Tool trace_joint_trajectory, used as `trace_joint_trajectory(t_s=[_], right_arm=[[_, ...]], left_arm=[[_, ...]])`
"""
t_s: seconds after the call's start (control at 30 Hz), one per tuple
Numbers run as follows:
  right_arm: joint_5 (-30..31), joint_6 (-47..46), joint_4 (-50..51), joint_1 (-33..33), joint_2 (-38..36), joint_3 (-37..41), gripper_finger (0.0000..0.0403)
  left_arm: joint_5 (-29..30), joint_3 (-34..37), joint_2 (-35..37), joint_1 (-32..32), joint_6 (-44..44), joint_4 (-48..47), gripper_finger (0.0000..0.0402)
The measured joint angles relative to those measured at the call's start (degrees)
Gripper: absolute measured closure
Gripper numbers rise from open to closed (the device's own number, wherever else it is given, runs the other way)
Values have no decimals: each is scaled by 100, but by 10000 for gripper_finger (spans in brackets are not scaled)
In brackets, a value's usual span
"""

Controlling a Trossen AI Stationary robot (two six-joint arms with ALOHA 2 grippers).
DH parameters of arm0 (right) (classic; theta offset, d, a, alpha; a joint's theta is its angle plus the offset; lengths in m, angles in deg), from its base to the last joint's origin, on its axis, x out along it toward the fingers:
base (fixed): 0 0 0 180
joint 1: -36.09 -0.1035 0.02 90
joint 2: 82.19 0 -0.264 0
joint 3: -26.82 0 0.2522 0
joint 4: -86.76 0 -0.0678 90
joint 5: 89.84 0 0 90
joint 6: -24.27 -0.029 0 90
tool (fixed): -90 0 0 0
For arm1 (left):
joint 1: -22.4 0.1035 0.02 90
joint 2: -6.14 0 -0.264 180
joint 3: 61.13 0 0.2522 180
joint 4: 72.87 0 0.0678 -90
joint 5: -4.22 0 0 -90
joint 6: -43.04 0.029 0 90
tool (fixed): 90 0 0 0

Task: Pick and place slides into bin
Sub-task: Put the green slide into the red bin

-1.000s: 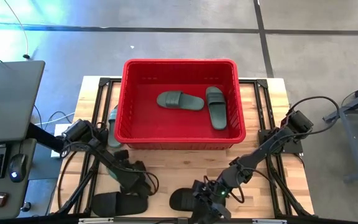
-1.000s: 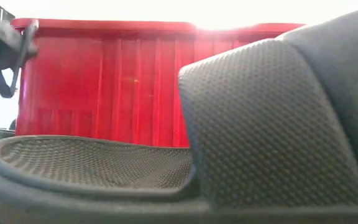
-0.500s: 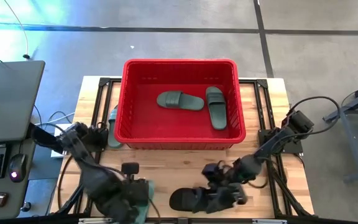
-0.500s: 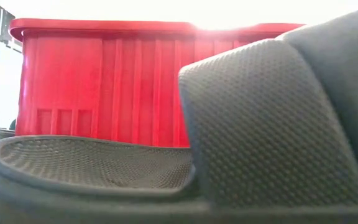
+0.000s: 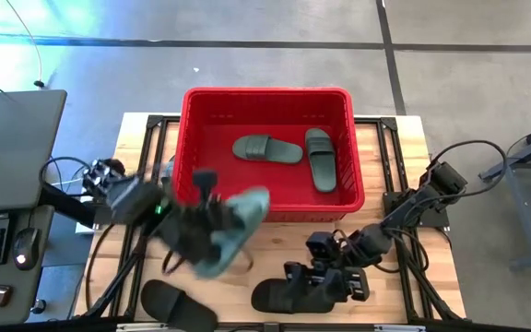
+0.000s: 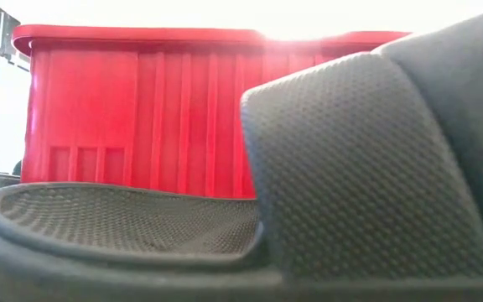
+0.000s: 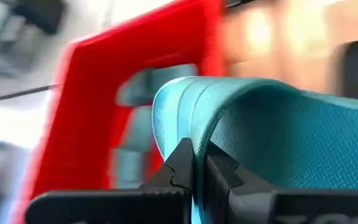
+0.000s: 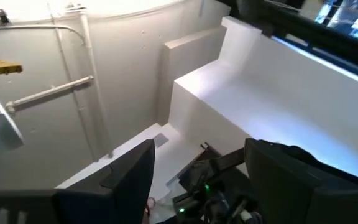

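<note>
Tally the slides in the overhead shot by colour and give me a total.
Green slides: 3, two lying in the bin at and, one pinched in the left end effector.
Black slides: 2, both on the table's front edge, at and.
Total: 5 in plain view; the left arm hides the spot beside the bin's left wall.

Red bin [image 5: 267,207], green slides [image 5: 266,148], black slide [image 5: 178,302].
</note>
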Motion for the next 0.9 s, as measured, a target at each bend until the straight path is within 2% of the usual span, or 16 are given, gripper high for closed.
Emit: trace_joint_trajectory(t_s=[0.17, 0.3, 0.43, 0.53, 0.7, 0.77, 0.9], right_arm=[[194, 4, 233, 36, 0, 0, 165], [281, 0, 310, 46, 0, 0, 165], [344, 90, 307, 89, -18, 0, 165], [84, 218, 324, 199, -70, 0, 165], [-486, 210, 353, 401, -200, 0, 165], [-754, 212, 348, 492, -284, 0, 165], [-1238, 232, 475, 665, -420, 0, 165]], left_arm=[[-28, 44, -111, 1240, 1417, -13, 400], [-203, 513, -146, 2182, 1743, 3, 400], [-359, 1490, -184, 3004, 1765, 53, 401], [-596, 2500, -186, 3453, 1892, 514, 401], [-603, 3843, -195, 3949, 2867, 1881, 401], [-600, 4184, -195, 4132, 3037, 2269, 401], [-544, 4457, -195, 4572, 3252, 2349, 401]])
